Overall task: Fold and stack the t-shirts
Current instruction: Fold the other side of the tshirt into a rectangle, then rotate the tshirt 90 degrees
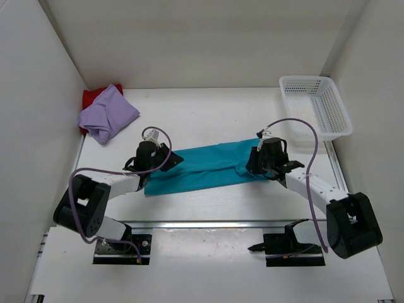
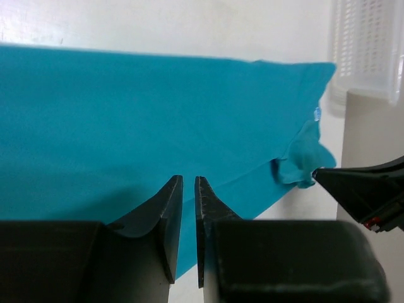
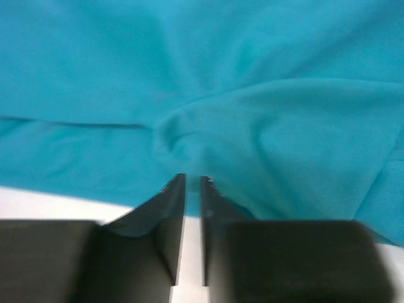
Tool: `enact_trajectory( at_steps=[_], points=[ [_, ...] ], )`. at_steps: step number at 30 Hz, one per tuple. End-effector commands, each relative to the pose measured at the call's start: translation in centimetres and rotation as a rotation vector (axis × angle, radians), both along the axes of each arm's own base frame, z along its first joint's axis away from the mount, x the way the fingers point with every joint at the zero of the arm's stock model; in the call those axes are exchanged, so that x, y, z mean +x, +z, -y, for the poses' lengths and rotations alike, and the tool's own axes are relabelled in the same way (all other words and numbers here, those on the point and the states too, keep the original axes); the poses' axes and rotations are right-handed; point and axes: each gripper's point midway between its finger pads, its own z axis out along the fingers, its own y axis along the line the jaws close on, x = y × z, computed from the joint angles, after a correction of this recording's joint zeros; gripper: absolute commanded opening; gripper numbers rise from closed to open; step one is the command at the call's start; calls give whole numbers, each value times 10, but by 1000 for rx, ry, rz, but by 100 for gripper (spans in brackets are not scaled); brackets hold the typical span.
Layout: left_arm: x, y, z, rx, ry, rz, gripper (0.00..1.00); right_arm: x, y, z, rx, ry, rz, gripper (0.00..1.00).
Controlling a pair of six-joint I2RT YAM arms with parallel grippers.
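- From above, the teal t-shirt [image 1: 208, 167] lay mid-worktop [image 1: 208, 117] as a long band. Its long axis ran left to right, and the right end sat slightly farther from the arm bases. The left tool [image 1: 169, 159] was at its left end and the right tool [image 1: 255, 165] at its right. Only this view took in the lavender t-shirt [image 1: 107, 113], heaped on the red t-shirt [image 1: 95, 96] in the far left corner, with the white basket [image 1: 338, 117] far right.
- The left wrist alone showed that tool's jaws standing a narrow slit apart over the cloth's near edge. I couldn't tell whether any fabric was pinched.
- The right wrist alone showed a bunched fold at that tool's tips, blurred. Its jaws were likewise narrow, and I couldn't tell whether they gripped anything.
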Motion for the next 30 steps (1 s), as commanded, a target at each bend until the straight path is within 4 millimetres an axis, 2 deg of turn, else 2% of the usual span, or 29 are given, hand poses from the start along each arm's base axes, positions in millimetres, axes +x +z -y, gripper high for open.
enact_trajectory(
  at_steps=[1, 5, 7, 11, 13, 16, 18, 20, 23, 24, 25, 28, 30],
  points=[
    [1, -7, 8, -29, -21, -11, 24, 9, -19, 10, -88, -51, -35, 11],
    [-4, -18, 7, -24, -32, -38, 23, -7, -31, -2, -88, -3, -68, 0],
    [-3, -16, 4, -28, -24, -33, 23, -22, -34, -14, -78, 49, -94, 0],
    [-1, -11, 1, -35, -19, -25, 23, -35, -37, -18, -56, 81, -134, 4],
    [-1, -6, 2, -46, -25, -15, 23, -33, -29, -17, -46, 96, -121, 10],
    [-2, 3, 9, -34, -53, 11, 23, -15, 1, -10, -7, 62, -34, 15],
    [-5, 13, 21, -15, -82, 41, 23, 5, 24, 5, 32, -19, 51, 15],
    [-4, 15, 27, 10, -88, 57, 24, 17, 31, 16, 61, -71, 79, 11],
    [-1, 8, 35, 7, -114, 38, 23, 26, 12, 35, 44, -169, 46, 3],
    [0, -3, 31, 16, -103, 15, 24, 27, 4, 38, 43, -188, 32, 0],
    [-3, -6, 31, -10, -104, -10, 23, 17, -12, 41, 35, -202, -1, 0],
    [-1, -22, 2, -89, -19, -72, 21, -5, -44, 50, 39, -248, -69, 0],
    [-7, -31, -25, -135, 59, -99, 22, -19, -57, 55, 70, -268, -103, 0]
  ],
)
